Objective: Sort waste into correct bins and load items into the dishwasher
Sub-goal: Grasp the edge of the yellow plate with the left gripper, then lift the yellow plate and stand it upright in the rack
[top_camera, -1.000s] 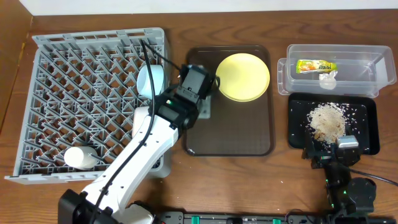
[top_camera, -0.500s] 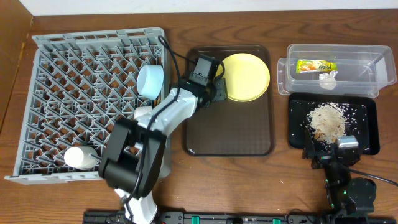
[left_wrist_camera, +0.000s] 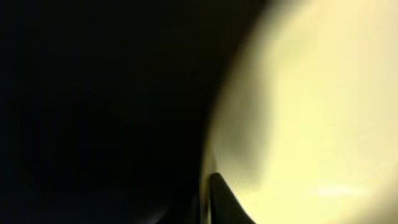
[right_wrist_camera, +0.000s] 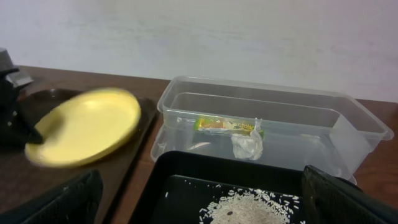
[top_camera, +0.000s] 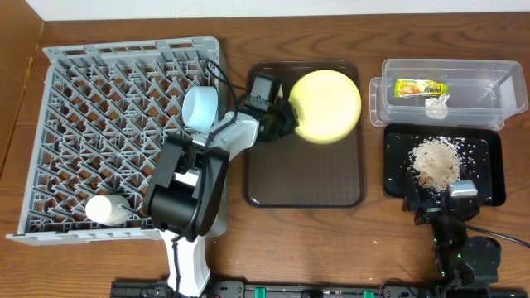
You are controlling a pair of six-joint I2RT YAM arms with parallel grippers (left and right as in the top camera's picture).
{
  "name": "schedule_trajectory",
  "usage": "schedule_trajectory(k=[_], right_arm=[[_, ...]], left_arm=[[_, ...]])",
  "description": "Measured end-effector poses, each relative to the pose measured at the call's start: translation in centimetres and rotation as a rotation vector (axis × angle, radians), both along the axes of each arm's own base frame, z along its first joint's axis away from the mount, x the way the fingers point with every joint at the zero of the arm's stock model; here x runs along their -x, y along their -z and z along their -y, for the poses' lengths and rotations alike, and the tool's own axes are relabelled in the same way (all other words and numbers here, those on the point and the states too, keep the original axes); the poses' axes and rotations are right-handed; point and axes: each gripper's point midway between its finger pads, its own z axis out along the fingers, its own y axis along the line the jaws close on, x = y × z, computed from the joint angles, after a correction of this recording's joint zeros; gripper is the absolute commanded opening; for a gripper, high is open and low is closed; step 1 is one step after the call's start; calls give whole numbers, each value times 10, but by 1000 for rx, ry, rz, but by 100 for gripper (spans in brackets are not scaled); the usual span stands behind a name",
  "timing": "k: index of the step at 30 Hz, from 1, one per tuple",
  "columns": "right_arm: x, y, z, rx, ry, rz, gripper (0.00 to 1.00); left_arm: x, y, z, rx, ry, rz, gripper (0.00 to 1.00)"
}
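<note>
My left gripper is shut on the left rim of the round yellow plate, which looks blurred and tilted up over the brown serving tray. In the left wrist view the plate fills the right side and one dark fingertip lies against its edge. The grey dish rack holds a light-blue bowl and a white cup. The clear tub holds the wrapper and tissue. Rice lies in the black tray. My right gripper stands open over that tray's near edge.
The right wrist view shows the plate raised at the left, with the clear tub behind the black tray. The left arm stretches from the table's front edge past the rack's right side. Bare wood lies between the serving tray and the bins.
My left gripper reached the plate's left rim and shut on it. The plate has tipped up and shifted slightly. The right arm has not moved.
</note>
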Motion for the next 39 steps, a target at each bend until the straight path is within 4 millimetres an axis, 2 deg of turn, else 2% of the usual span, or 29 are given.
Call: schedule_trajectory(k=[5,7,9,11,14,15,20,27,30,31,33,34,36,39], right_arm=[[0,0,0,0,0,0,99],[0,0,0,0,0,0,99],[0,0,0,0,0,-1,99],[0,0,0,0,0,0,99],[0,0,0,0,0,0,99],[0,0,0,0,0,0,99],[0,0,0,0,0,0,99],[0,0,0,0,0,0,99],[0,0,0,0,0,0,99],[0,0,0,0,0,0,99],[0,0,0,0,0,0,99],[0,0,0,0,0,0,99],[0,0,0,0,0,-1,99],[0,0,0,0,0,0,99]], left_arm=[[13,2,-9,-35,-10,-84,9],[17,2,-15,-44,-22,-106,29],[13,-1,-18,-38,-33,-97,39],[9,-4,-19,-34,-39,-81,44],[3,-7,-18,-33,-37,-52,43],[2,-7,-17,-36,-33,-43,33],[-2,-2,-18,-78,-14,-7,8],[10,1,-12,-124,91,3,7],[21,-2,-18,-147,104,-29,7],[31,-5,-27,-174,105,-50,8],[38,-19,-40,-207,103,-45,7],[41,-34,-48,-223,96,-27,7],[41,-74,-63,-242,74,51,7],[42,-151,-92,-251,5,219,8]])
